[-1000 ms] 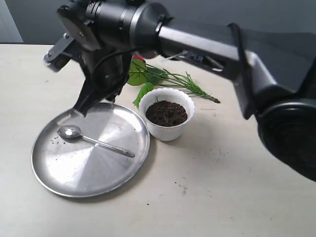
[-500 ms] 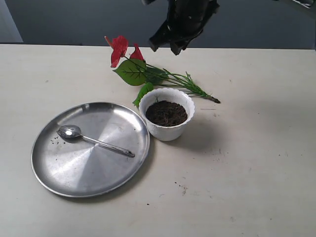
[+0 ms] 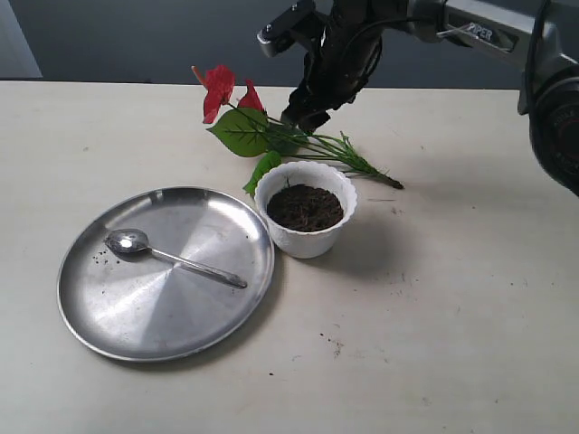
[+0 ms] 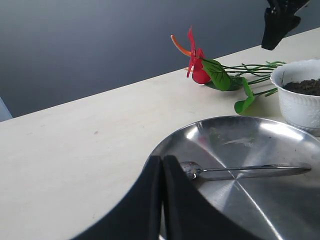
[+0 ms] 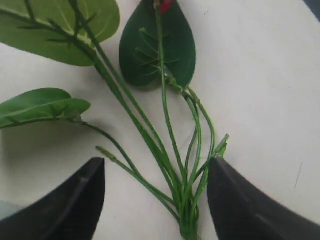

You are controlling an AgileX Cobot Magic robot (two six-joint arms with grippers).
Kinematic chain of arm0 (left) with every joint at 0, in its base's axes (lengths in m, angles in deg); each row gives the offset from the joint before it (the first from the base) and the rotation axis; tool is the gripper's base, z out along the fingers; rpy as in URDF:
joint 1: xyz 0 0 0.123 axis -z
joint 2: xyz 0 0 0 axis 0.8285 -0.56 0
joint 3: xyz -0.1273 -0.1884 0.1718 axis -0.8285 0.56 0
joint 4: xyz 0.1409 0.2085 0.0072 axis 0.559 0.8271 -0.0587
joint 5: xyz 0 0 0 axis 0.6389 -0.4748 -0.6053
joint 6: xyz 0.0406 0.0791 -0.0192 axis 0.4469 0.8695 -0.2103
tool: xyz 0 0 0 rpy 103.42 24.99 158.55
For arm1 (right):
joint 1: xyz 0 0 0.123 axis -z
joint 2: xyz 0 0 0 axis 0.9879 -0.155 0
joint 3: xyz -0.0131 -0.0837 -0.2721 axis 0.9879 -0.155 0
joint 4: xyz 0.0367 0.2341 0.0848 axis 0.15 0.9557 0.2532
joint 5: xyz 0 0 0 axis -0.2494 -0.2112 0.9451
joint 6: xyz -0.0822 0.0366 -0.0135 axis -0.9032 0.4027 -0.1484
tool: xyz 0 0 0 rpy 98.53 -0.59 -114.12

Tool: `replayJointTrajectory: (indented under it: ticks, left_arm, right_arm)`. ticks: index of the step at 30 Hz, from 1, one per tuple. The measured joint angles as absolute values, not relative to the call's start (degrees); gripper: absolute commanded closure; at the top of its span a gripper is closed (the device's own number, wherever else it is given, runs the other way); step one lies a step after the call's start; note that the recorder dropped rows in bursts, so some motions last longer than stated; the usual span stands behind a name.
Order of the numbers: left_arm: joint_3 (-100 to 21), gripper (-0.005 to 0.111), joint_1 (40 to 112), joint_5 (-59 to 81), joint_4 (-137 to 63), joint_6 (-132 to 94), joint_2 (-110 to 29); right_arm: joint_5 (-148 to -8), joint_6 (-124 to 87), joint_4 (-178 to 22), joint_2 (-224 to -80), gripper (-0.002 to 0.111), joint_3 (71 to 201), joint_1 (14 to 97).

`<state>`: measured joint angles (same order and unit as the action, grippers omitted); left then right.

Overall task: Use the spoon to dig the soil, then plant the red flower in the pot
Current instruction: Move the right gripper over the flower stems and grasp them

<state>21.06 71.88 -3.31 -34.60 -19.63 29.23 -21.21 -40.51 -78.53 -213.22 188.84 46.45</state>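
Right wrist view: the right gripper [image 5: 156,195] has its 2 fingers [image 5: 65,200] spread wide, 1 on each side of the red flower's [image 3: 271,136] bundled green stems, touching neither. The left gripper [image 4: 162,200] has its 2 fingers pressed together, empty, clear of the steel plate [image 3: 109,325]. That plate lies just beside the pot [image 3: 306,237]. The spoon [image 3: 172,257] rests on it. Soil [image 3: 305,207] fills the pot, and the flower lies on the table [image 3: 452,344] right behind the pot.

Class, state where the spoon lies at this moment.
In the exterior view the spoon lies on the steel plate at the left, bowl toward the far left, handle pointing toward the pot.
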Motion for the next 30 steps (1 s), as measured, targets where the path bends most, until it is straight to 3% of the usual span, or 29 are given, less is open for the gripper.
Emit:
replayJointTrajectory:
  ticks: [22,24,29,30]
  left_arm:
    - [21.1,0.106,71.9,-3.3,-34.6,-19.6,29.2]
    - [21.1,0.106,71.9,-3.3,-34.6,-19.6,29.2]
    - [21.1,0.106,71.9,-3.3,-34.6,-19.6,29.2]
    - [21.1,0.106,71.9,-3.3,-34.6,-19.6,29.2]
  right_arm:
    - [-23.7,-45.1,-76.7,-219.7,0.052,188.8,46.9]
    - [-23.8,-44.4,-77.7,-220.2,0.059,188.8,46.9]
    - [-24.0,-43.4,-80.0,-220.9,0.105,188.8,46.9]
    - [-24.2,-43.2,-80.1,-220.9,0.108,188.8,47.0]
